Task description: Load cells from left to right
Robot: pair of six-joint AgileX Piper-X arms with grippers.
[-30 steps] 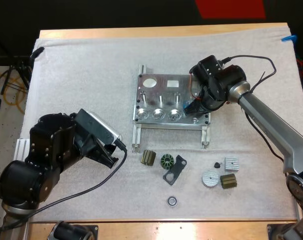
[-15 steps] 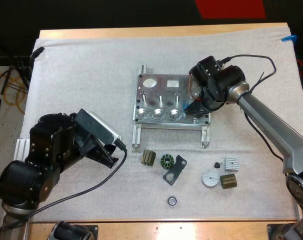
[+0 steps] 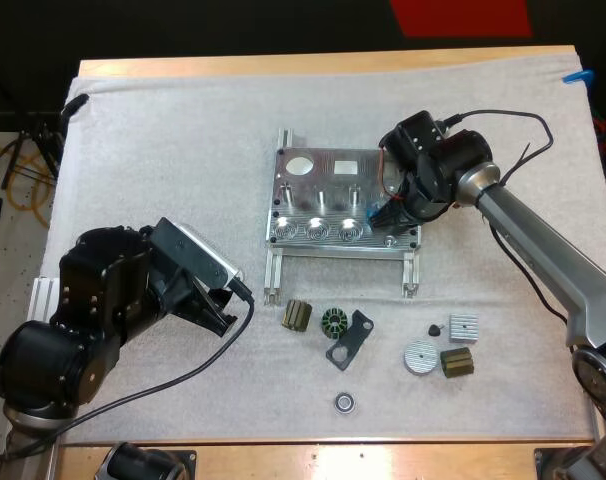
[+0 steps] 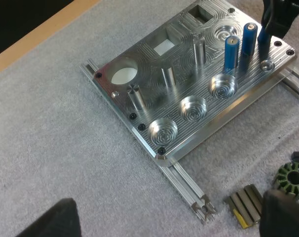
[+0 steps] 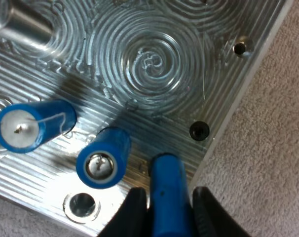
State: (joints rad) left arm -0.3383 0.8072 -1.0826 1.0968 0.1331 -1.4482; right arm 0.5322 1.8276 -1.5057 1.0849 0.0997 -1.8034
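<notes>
A metal fixture lies mid-mat, with round recesses along its near edge. Two blue cylinders stand upright in its right end. My right gripper hovers at the fixture's right end, shut on a third blue cylinder held upright beside the second standing one. Its fingers press on the held cylinder from both sides. My left gripper is off the fixture's left front corner, above the mat. Its fingers stand wide apart with nothing between them.
Small parts lie on the mat in front of the fixture: an olive block, a dark stator ring, a black bracket, a bearing, a silver disc, a finned piece and another olive block.
My right gripper has stayed still at the fixture's right end with the blue cylinder in it. The left arm has stayed still.
</notes>
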